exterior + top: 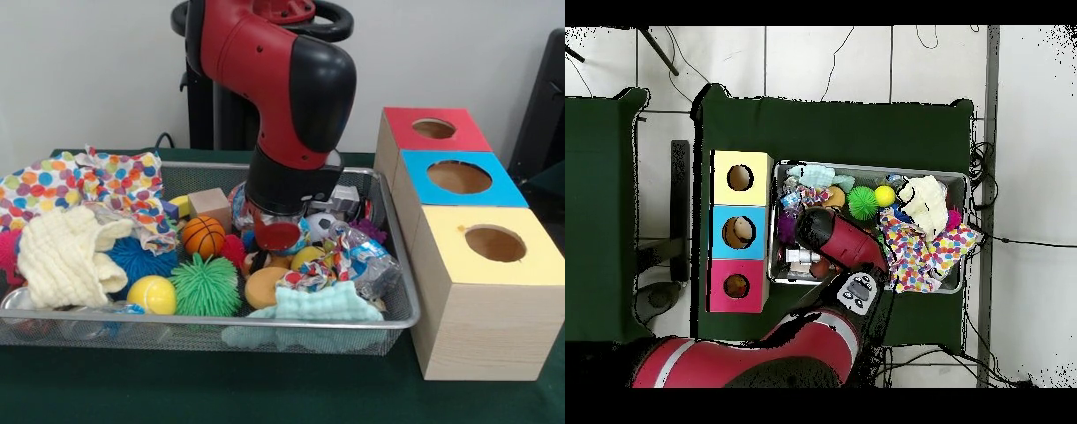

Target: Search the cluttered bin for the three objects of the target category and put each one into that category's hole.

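While the hand (275, 237), grip unclear, sits in the bin (399, 320), plush toys stay hidden.

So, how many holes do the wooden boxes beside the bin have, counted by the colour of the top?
Red-topped hole: 1
Blue-topped hole: 1
Yellow-topped hole: 1
Total: 3

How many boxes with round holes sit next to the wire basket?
3, in a row beside the basket: the red-topped box is nearest the robot, the blue-topped box is in the middle, and the yellow-topped box is farthest from it. None seems hidden.
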Available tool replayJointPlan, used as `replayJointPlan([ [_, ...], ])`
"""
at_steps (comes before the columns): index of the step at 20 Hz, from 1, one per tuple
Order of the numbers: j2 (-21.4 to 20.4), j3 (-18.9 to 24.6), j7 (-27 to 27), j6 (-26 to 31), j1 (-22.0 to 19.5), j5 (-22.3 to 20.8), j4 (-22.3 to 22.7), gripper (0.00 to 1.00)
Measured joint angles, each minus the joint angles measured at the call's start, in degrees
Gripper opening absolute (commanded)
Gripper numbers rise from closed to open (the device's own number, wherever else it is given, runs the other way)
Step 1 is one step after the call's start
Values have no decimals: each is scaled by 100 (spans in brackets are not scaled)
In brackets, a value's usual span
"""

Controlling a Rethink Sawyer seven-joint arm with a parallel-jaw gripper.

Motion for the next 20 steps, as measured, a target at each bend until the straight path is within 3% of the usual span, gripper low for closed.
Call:
replayJointPlan([
  [6, -208, -74, 0, 250, 4, -275, 2, 0],
  [14, -1159, -180, 1, 1189, -144, -948, 3, 0],
  [20, -1849, -180, 0, 1462, -328, -1327, 57, 0],
])
